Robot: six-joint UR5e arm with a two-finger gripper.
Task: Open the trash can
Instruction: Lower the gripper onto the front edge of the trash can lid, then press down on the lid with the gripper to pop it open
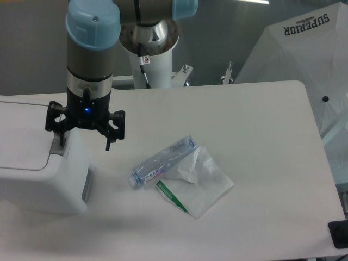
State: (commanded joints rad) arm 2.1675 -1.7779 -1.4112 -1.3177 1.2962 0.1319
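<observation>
The trash can is a large white boxy bin at the left edge of the table, its flat lid down and a grey strip on its right side. My gripper hangs over the bin's right rear corner with its fingers spread wide. One fingertip is at the grey patch on the bin's top corner. The other fingertip hangs beyond the bin's right side, over the table. Nothing is held between them.
A clear plastic bottle lies on its side mid-table, resting against a crumpled white plastic bag. A white umbrella-like cover stands past the table's right rear corner. A black object sits at the front right edge.
</observation>
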